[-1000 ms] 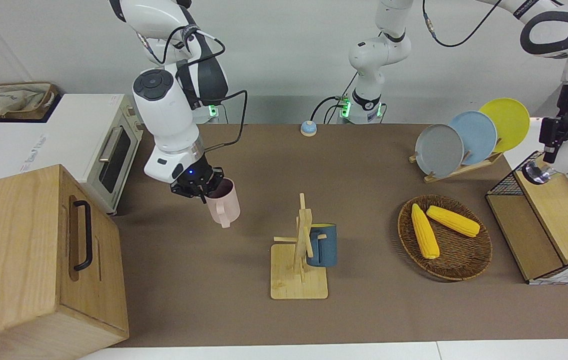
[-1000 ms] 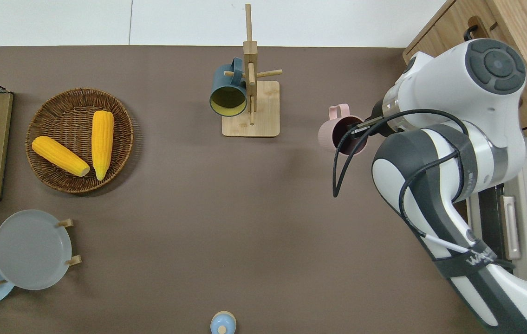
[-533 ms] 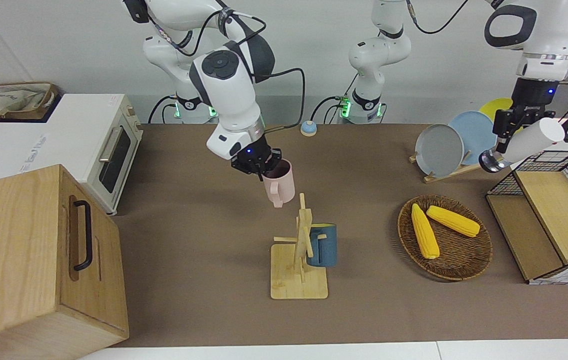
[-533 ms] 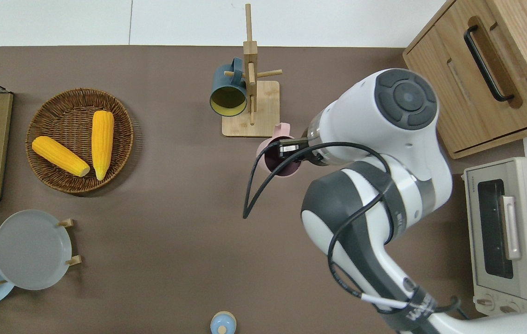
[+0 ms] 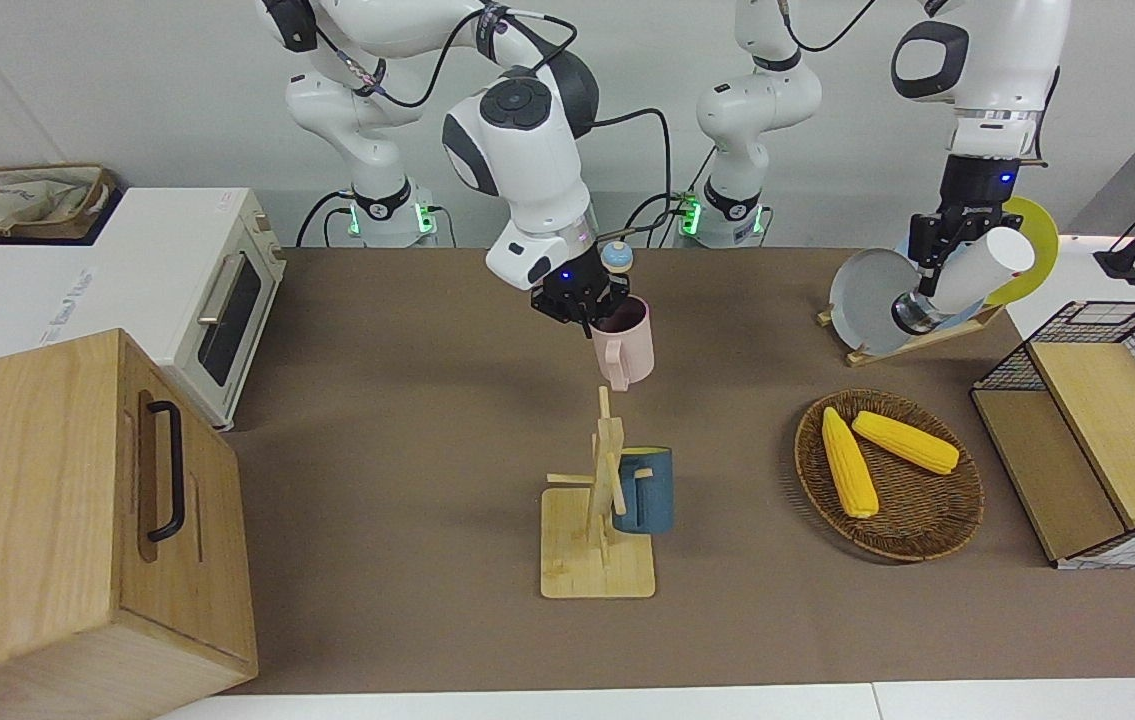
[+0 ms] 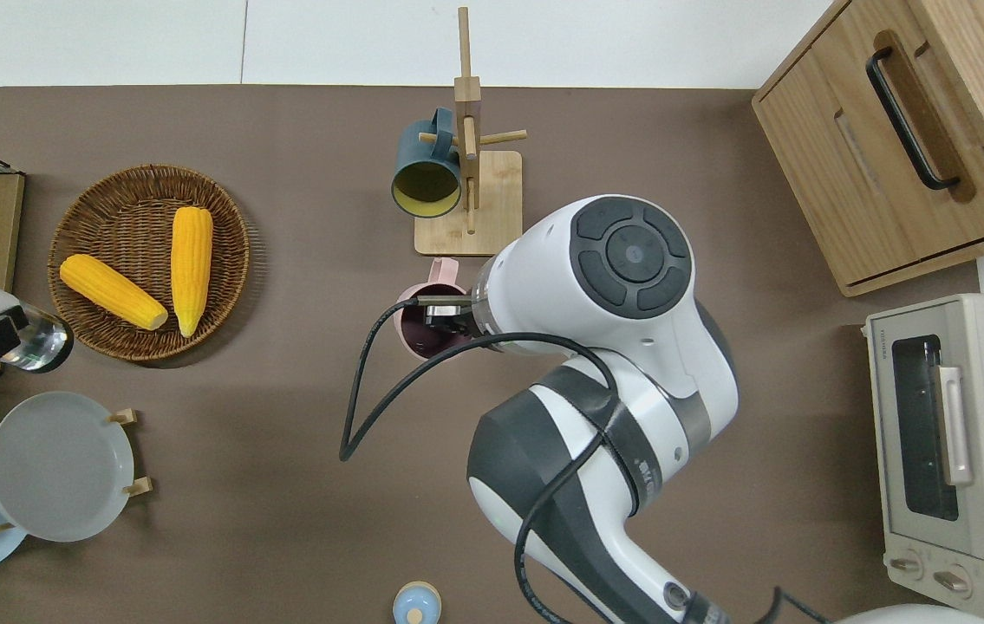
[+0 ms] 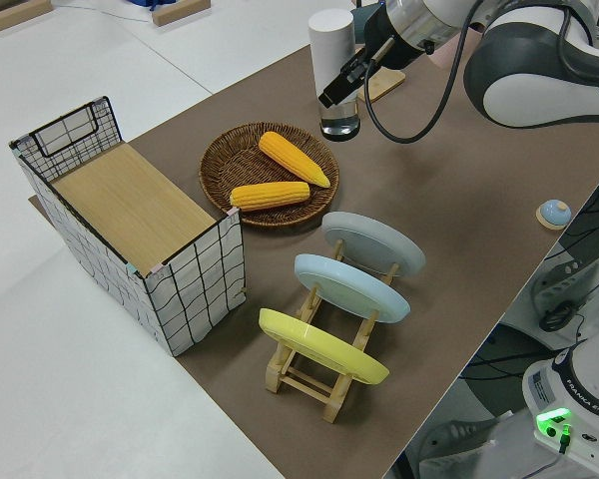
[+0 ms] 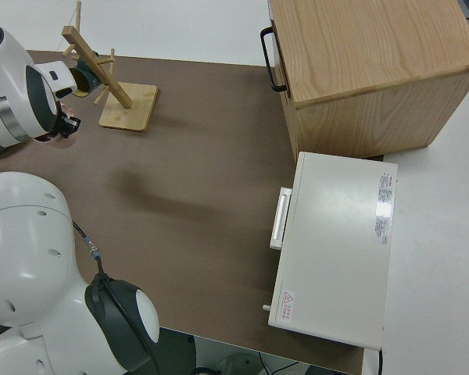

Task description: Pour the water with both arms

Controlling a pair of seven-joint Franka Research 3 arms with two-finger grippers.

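Now pink mug nearer mug rack

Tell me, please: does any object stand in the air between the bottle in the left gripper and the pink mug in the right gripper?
Nothing visible does. The left gripper holds the white bottle in the air near the plate rack; the right gripper holds the pink mug over bare table. The corn basket lies lower.

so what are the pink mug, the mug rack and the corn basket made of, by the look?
Pink mug: likely glazed ceramic, smooth with a soft sheen. Mug rack: pale wood, maybe bamboo, visible grain. Corn basket: brown woven wicker, ribbed weave.
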